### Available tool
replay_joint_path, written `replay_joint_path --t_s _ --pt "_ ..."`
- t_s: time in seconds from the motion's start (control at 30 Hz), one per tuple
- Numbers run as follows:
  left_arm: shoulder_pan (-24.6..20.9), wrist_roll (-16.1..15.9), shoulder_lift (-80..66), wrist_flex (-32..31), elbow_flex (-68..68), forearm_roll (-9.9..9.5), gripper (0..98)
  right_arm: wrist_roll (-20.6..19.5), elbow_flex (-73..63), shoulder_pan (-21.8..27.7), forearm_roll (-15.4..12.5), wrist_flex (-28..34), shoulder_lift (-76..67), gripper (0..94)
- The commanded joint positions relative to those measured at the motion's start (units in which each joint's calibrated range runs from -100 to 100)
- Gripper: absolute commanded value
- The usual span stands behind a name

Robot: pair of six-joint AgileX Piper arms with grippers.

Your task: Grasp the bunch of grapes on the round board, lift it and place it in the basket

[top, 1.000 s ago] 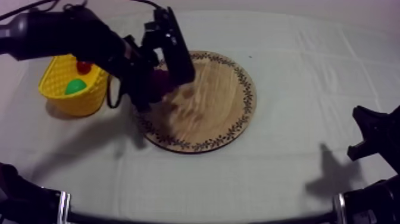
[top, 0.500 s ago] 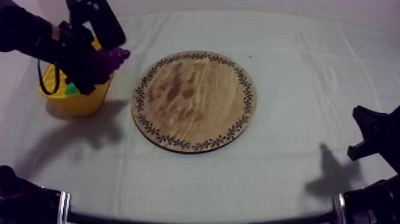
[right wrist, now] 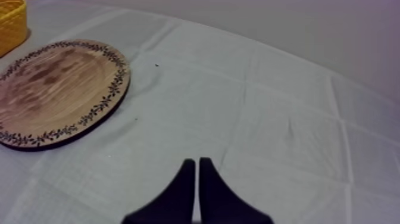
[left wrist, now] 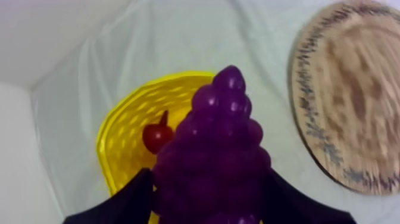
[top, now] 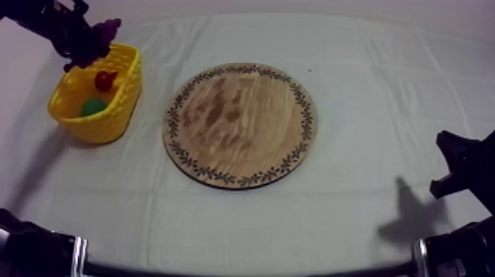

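Observation:
My left gripper (top: pixel 87 46) is shut on the purple bunch of grapes (top: pixel 103 32) and holds it in the air over the far end of the yellow basket (top: pixel 118 110). From the left wrist the grapes (left wrist: pixel 217 149) hang between my black fingers (left wrist: pixel 122 202) above the basket (left wrist: pixel 119 128). The round wooden board (top: pixel 239 125) lies bare at the table's middle. My right gripper (right wrist: pixel 197 173) rests low at the right side, its fingers together as a narrow wedge on nothing.
Inside the basket lie a small red fruit (top: pixel 104 79) and a green fruit (top: pixel 93 107). The red fruit (left wrist: pixel 157 134) sits just beside the hanging grapes. The board (right wrist: pixel 56 89) lies to the far left of my right gripper over plain cloth.
My left arm lifted the grapes off the board and carried them left and back, ending over the basket's far end. The right arm stayed still.

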Motion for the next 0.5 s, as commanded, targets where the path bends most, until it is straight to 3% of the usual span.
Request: replay_joint_path --t_s 0.0,0.47 --pt "-1.74 0.57 3.35 -0.65 -0.98 0.07 40.2 0.0 -0.03 0.02 0.01 0.0 -0.01 0.4" --pt "-6.72 1.58 14.86 -10.56 2.38 0.24 38.0 -0.01 -0.03 0.02 0.01 0.0 -0.01 0.4"
